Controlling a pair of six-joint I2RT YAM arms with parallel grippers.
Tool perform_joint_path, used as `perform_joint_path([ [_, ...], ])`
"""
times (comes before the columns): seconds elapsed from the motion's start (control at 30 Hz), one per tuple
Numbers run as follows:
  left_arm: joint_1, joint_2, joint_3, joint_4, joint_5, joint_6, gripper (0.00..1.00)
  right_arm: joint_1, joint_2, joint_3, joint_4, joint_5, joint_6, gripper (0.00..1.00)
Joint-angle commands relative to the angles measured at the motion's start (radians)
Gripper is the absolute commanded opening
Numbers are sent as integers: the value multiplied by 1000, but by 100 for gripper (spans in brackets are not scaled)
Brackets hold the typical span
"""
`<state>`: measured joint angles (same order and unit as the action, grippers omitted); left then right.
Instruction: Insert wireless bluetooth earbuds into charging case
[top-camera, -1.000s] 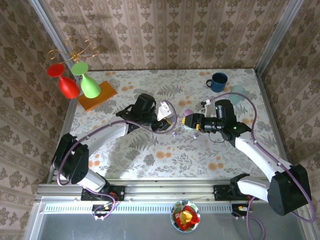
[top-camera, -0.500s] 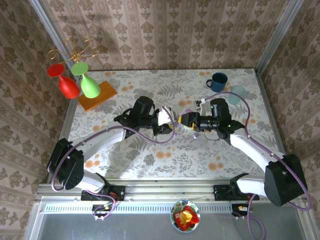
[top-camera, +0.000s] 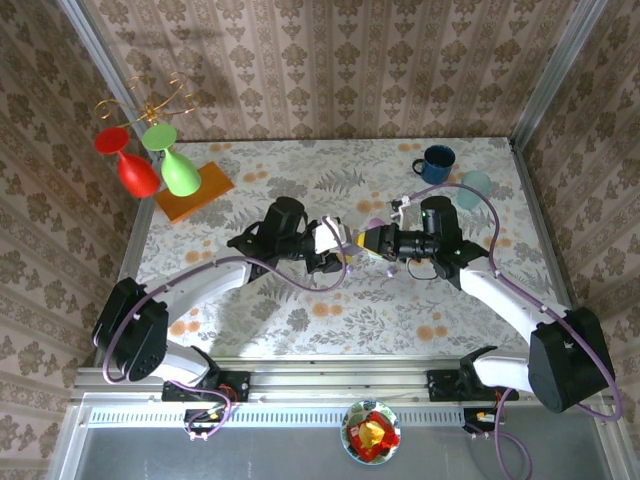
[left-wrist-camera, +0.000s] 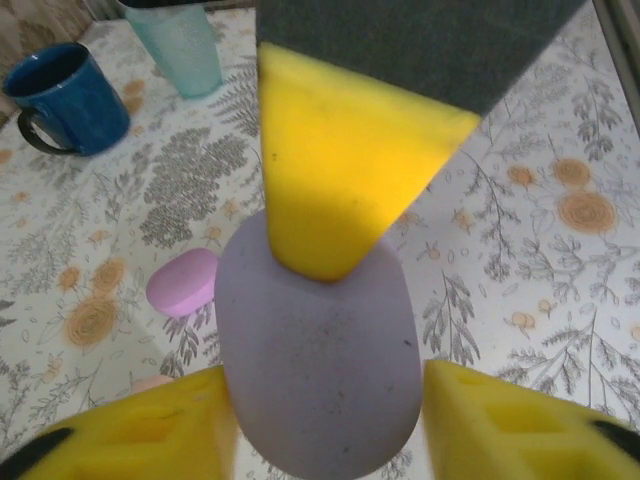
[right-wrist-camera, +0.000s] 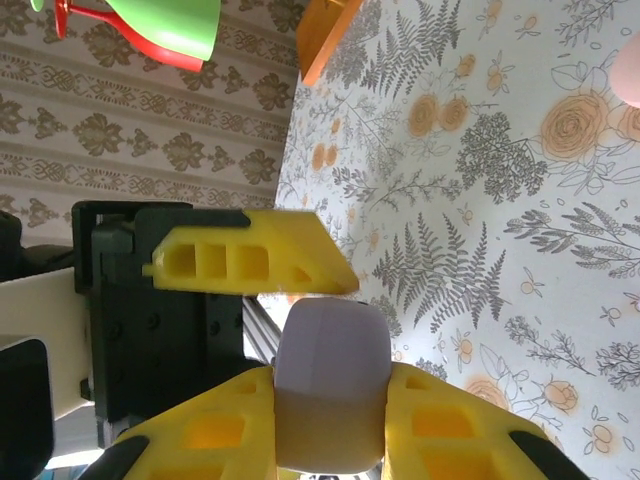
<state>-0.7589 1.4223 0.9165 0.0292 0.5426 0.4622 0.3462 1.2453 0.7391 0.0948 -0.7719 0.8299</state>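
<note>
Lilac case (right-wrist-camera: 335, 350) left of the blue mug (top-camera: 435, 163): my right gripper (right-wrist-camera: 330, 372) has clamped it, left gripper (left-wrist-camera: 325, 400) seemingly loosening, a handover.

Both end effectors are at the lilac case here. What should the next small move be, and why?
Probably open the left end effector wide and back it off. The right end effector has the lilac case flush between its fingers, while the left's fingers flank the same case; whether they press it is unclear. Two grips would fight.
</note>
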Motion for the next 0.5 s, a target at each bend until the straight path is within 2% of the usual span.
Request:
perform_joint_path([
  [0.0, 0, -70, -94, 197, 23, -101, 62, 5, -28, -11, 77, -19, 57, 18],
  [0.07, 9, -101, -165, 337, 29, -185, 77, 4, -29, -4, 113, -28, 101, 18],
  [0.2, 38, -140, -266, 592, 22, -328, 90, 1, -24, -12, 236, -37, 245, 18],
  [0.27, 66, -138, -331, 795, -25, -418, 99, 1, -18, -21, 311, -31, 330, 18],
  [0.33, 98, -124, -375, 934, -25, -495, 100, 2, -5, -24, 386, -40, 405, 18],
  [0.47, 134, -98, -377, 1043, 35, -589, 100, 5, 19, -21, 516, -70, 555, 16],
])
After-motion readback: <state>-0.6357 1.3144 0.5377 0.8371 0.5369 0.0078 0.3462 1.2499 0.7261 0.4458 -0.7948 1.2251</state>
